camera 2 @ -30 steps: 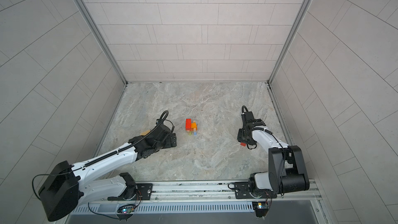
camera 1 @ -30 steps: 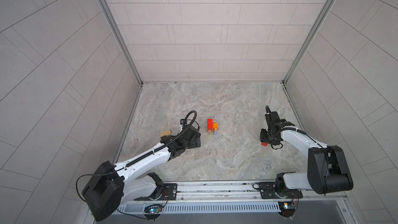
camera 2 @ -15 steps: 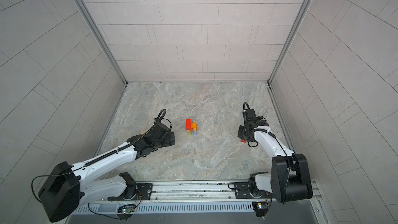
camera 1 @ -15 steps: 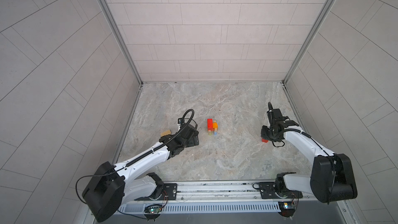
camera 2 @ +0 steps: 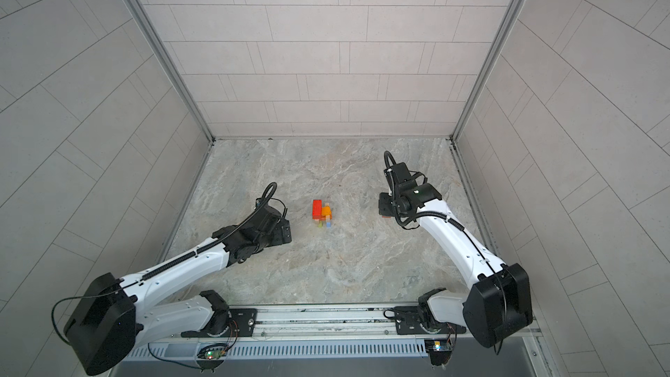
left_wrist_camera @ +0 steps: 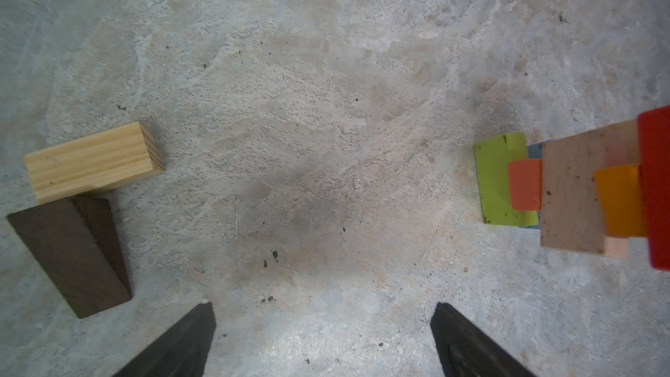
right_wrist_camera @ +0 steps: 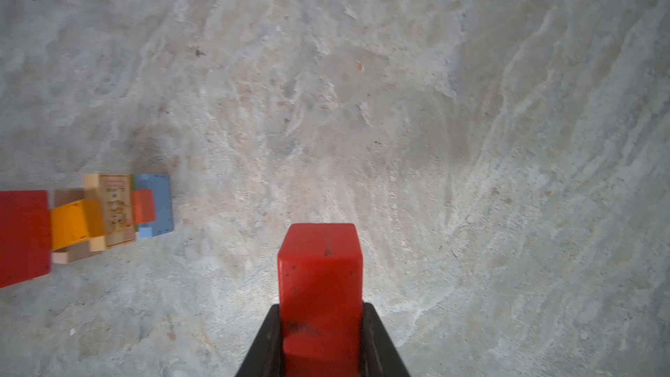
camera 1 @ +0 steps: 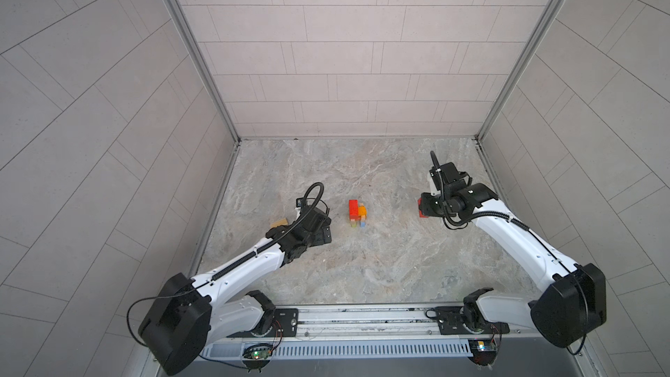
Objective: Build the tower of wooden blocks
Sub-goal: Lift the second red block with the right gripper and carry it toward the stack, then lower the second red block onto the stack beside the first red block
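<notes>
My right pincer (right_wrist_camera: 321, 306) grips a red block (right_wrist_camera: 320, 266) at three o'clock of the tower (camera 1: 357, 213), which stands in the middle of the tabletop (camera 1: 362, 266); evidently the block is for stacking. My left pincer (left_wrist_camera: 322, 310) stands open and empty at eight o'clock, presumably out of the way.

Pale tiled walls (camera 1: 348, 48) on 3 sides enclose a mottled grey-beige stone floor (camera 1: 362, 266).

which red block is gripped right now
The red block clamped in the right gripper, away from the tower; the other red block lies on top of the tower.
</notes>
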You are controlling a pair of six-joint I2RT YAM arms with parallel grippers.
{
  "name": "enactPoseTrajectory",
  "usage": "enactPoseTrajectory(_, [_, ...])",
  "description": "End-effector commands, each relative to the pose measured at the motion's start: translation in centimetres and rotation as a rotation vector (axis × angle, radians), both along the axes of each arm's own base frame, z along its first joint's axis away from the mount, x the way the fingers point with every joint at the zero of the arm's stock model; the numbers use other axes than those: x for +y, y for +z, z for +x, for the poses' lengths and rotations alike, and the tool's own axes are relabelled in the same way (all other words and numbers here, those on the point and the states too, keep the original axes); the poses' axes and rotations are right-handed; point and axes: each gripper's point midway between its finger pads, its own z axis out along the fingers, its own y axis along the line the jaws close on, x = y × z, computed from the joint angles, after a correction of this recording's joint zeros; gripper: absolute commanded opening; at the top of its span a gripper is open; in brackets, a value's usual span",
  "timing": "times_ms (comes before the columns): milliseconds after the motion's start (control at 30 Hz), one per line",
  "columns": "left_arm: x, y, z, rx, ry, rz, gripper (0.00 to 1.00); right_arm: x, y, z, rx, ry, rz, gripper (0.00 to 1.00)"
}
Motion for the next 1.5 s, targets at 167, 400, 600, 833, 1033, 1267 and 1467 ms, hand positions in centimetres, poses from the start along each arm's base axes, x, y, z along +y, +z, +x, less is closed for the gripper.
enactPoseTrajectory(167, [0.7,2.0,0.6,-0.043,0.023,0.015,1.0,6.6,2.2,1.3,-0.002,0.089,0.055,0.25])
enactPoseTrajectory(400, [1.0,2.2,0.8,-0.046,0.037,0.014,1.0,11.8,2.2,2.2,0.001,0.163,0.106,0.25])
enactPoseTrajectory(600, [1.2,2.1,0.8,-0.048,0.043,0.015,1.0,14.4,1.3,2.6,-0.001,0.174,0.138,0.25])
enactPoseTrajectory(833, [1.5,2.4,0.9,-0.064,0.055,0.014,1.0,16.0,0.7,3.0,-0.002,0.163,0.167,0.25])
enactPoseTrajectory(1033, [1.6,2.4,0.9,-0.067,0.057,0.009,1.0,17.1,0.3,3.2,0.008,0.167,0.176,0.25])
enactPoseTrajectory(1267, [1.8,2.2,0.8,-0.066,0.062,0.012,1.0,18.0,-0.5,3.3,0.023,0.17,0.169,0.25])
enactPoseTrajectory(1467, [2.0,2.5,0.8,-0.081,0.064,0.003,1.0,18.0,-0.9,3.3,0.03,0.165,0.153,0.25])
